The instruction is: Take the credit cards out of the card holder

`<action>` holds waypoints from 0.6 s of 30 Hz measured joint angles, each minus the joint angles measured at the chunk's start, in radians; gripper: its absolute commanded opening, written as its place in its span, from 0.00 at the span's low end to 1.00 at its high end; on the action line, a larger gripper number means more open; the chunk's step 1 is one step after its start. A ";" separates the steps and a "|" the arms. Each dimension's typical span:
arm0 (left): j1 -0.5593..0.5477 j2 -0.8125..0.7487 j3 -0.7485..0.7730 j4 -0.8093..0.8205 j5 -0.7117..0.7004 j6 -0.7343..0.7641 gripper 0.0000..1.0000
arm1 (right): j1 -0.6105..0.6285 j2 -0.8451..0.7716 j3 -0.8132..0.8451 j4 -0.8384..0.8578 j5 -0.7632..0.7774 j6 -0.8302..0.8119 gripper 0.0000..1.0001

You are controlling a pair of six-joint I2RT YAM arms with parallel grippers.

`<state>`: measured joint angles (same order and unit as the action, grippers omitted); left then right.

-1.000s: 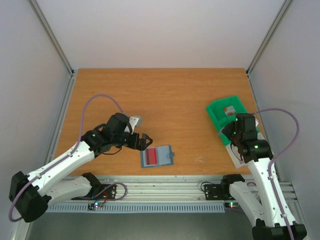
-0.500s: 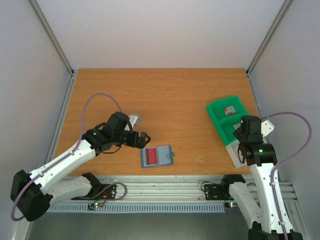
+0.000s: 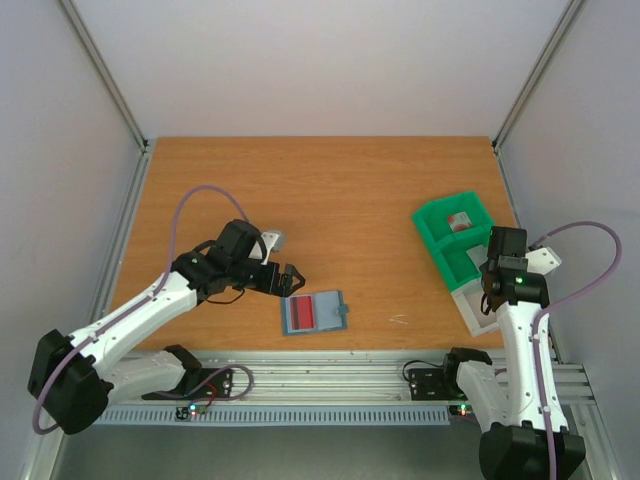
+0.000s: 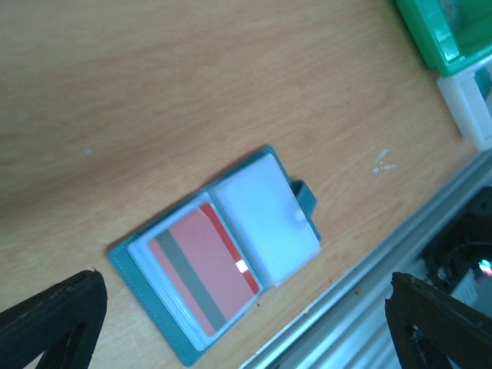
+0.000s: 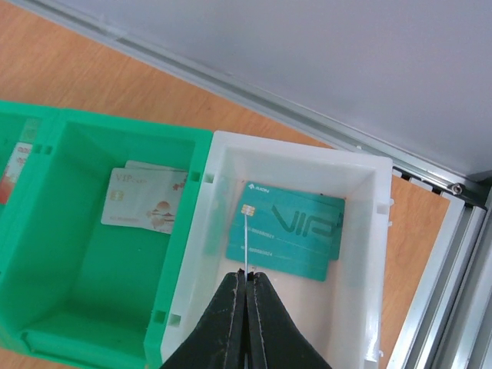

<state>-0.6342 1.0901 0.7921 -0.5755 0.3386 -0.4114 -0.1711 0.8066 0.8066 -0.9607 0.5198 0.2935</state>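
The blue-grey card holder lies open on the table near the front edge. In the left wrist view the holder shows a red card with a grey stripe in its left pocket. My left gripper is open and empty, hovering just left of the holder, and its fingertips frame the holder from above. My right gripper is shut on a thin credit card seen edge-on, held over the white bin.
The white bin holds teal cards. The green two-compartment bin beside it holds a pale card and another card in the far compartment. A metal rail runs along the table's front edge.
My right arm has swung from over the green bin toward the near right, over the white bin. My left gripper has stayed almost still beside the holder.
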 measured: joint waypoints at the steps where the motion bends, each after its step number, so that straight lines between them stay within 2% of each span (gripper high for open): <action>1: 0.000 0.011 0.004 -0.005 0.019 -0.001 0.99 | 0.000 0.009 0.000 0.001 0.000 -0.001 0.01; 11: 0.000 0.059 0.045 -0.024 0.135 -0.049 0.99 | -0.023 0.046 -0.040 0.041 -0.028 -0.049 0.01; 18: 0.000 0.078 0.095 -0.058 0.145 -0.060 0.99 | -0.068 0.058 -0.074 0.106 -0.068 -0.089 0.01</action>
<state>-0.6338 1.1683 0.8867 -0.6331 0.4835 -0.4713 -0.2390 0.8646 0.7330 -0.8543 0.4522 0.2047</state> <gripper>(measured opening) 0.994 0.016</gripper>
